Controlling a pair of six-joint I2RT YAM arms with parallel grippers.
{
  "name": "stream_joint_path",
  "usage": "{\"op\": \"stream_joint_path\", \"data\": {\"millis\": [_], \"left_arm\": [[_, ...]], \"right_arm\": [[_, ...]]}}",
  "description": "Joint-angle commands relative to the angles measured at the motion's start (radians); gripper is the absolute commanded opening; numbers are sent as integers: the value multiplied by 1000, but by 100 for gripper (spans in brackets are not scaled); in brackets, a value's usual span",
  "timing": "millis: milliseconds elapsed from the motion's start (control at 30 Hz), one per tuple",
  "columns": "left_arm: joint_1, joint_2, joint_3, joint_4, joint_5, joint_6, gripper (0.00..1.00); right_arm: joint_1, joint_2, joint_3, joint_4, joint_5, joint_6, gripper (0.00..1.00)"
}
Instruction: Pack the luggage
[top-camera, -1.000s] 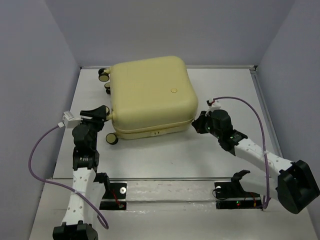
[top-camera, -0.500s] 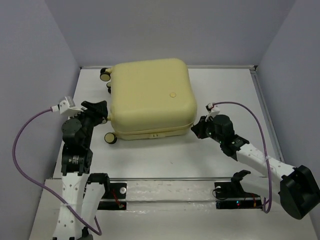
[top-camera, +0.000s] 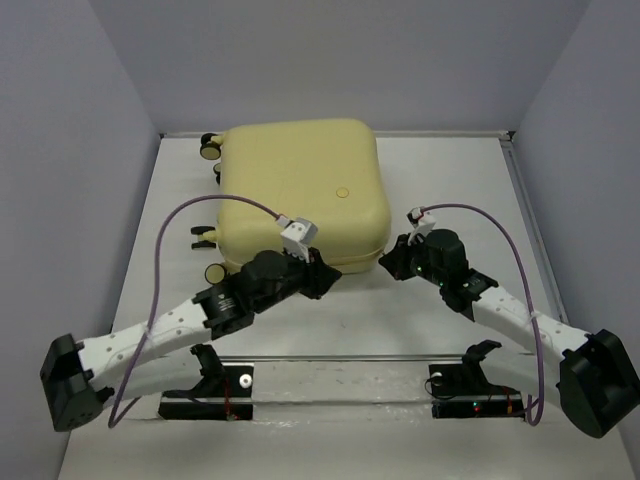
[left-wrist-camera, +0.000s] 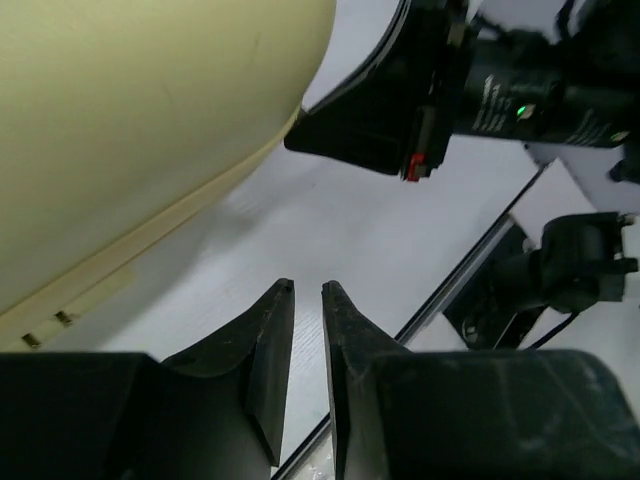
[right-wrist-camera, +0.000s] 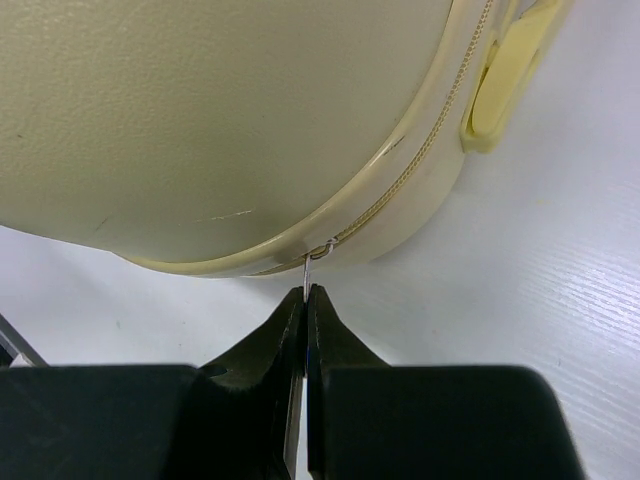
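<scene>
**Zip in a Pinch as Two Arms Crowd a Suitcase Corner**

The luggage (top-camera: 300, 190), lid down, lies flat at the far middle of the table (top-camera: 350, 320), with its wheels (top-camera: 209, 148) toward the far left. The right tool (right-wrist-camera: 304, 292) is clenched on the thin wire zipper pull (right-wrist-camera: 314, 256) at the seam, by the shell's near right corner. The left tool (left-wrist-camera: 308, 288) grips nothing. Its fingers are drawn almost together with only a slit between them, and it hangs over bare table just off the case's near edge, close to the right wrist.

The hold on the pull looks slight. A tug off the line of the seam would likely slip the wire from the tips, and a hard one might drag the case across the table, since nothing braces it. The two wrists sit near enough to knock together if either swings inward. The left arm's purple cable (top-camera: 215, 205) arcs over the shell's near left side and could snag there. A pale-yellow side handle (right-wrist-camera: 497, 95) sits just beside the zip track farther along.
</scene>
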Motion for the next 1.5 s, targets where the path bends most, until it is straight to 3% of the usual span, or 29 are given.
{"op": "stream_joint_path", "data": {"millis": [0, 200, 567, 667, 833, 933, 1033, 1133, 1167, 1200, 1233, 1267, 1400, 1467], "left_arm": [[-76, 205, 6, 228, -83, 11, 30], [-81, 502, 110, 327, -85, 43, 29], [-35, 650, 178, 360, -238, 15, 24], [-6, 685, 200, 380, -234, 15, 23], [20, 734, 235, 396, -195, 15, 21], [22, 716, 223, 394, -195, 12, 21], [23, 624, 174, 376, -217, 12, 21], [46, 468, 122, 308, -200, -3, 35], [62, 389, 97, 261, -145, 1, 54], [62, 388, 95, 223, -145, 1, 64], [95, 329, 115, 130, -11, 29, 74], [106, 307, 133, 73, 27, 40, 85], [209, 127, 151, -136, 25, 25, 92], [380, 2, 140, -207, 45, -17, 93]], "right_arm": [[16, -36, 45, 97, -82, -5, 7], [16, -87, 26, 42, -102, -24, 7], [42, -244, -57, -92, -197, 27, 7], [111, -254, -77, -16, -201, 99, 7], [355, -81, -25, 129, -46, 121, 7], [364, 2, -24, 244, 17, 131, 7], [364, 5, -32, 250, 111, 136, 7], [364, -8, -37, 220, 175, 119, 7], [364, -2, -31, 212, 175, 115, 7], [364, 4, -28, 212, 175, 115, 7], [364, 20, -20, 213, 175, 113, 7], [364, 34, -15, 216, 175, 111, 7], [364, 65, -6, 233, 175, 107, 7], [364, 68, -5, 235, 175, 104, 7]]}}
